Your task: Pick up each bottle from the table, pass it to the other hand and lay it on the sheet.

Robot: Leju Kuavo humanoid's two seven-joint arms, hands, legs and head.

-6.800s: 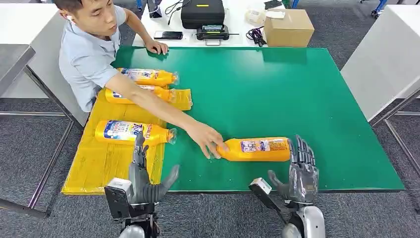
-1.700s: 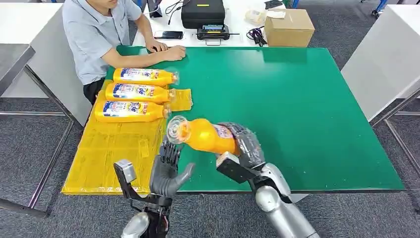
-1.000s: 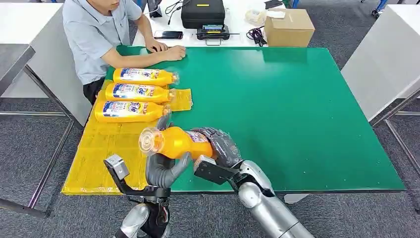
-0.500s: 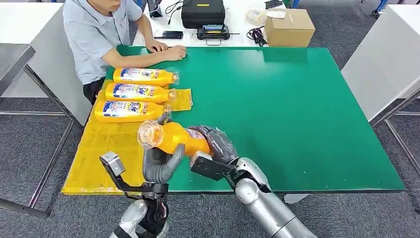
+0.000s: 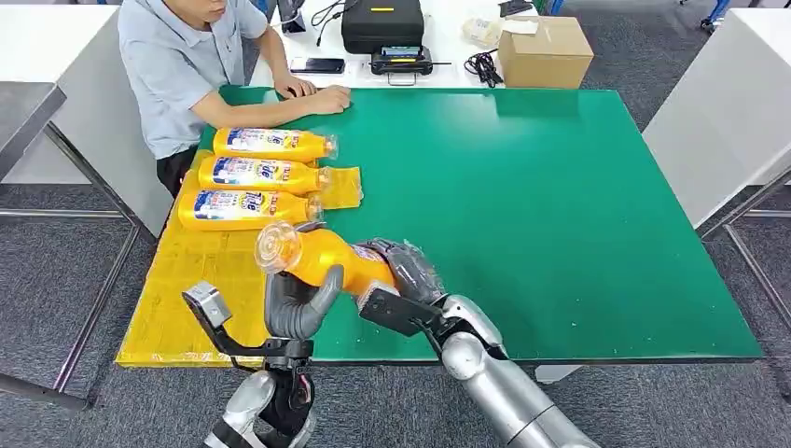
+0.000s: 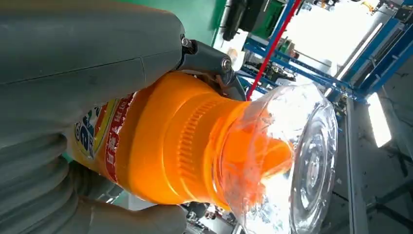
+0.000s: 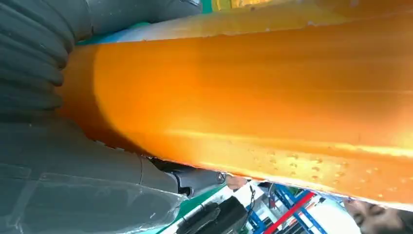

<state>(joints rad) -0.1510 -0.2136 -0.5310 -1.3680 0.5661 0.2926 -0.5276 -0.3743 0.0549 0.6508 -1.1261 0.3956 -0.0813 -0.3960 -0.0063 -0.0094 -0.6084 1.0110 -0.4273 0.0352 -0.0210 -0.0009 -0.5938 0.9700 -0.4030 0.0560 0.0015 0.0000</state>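
Observation:
An orange bottle (image 5: 322, 259) with a clear cap (image 5: 278, 247) hangs over the table's near left, above the edge of the yellow sheet (image 5: 191, 294). My right hand (image 5: 410, 271) grips its body from the right. My left hand (image 5: 294, 303) reaches up from below, and its thumb and fingers wrap the bottle near the neck. The left wrist view shows the left hand (image 6: 73, 58) closed around the bottle's shoulder (image 6: 165, 146). In the right wrist view the right hand (image 7: 58, 161) clasps the orange body (image 7: 268, 97). Three more orange bottles (image 5: 261, 175) lie side by side on the sheet.
A person (image 5: 187, 65) sits at the far left corner with forearms resting on the green table (image 5: 560, 205). Behind the table stand a cardboard box (image 5: 544, 51), a black case (image 5: 381, 23) and a phone (image 5: 317, 65). White tables flank both sides.
My right hand lifted the bottle off the table and carried it left to my left hand. In the last second the left thumb and fingers closed around it.

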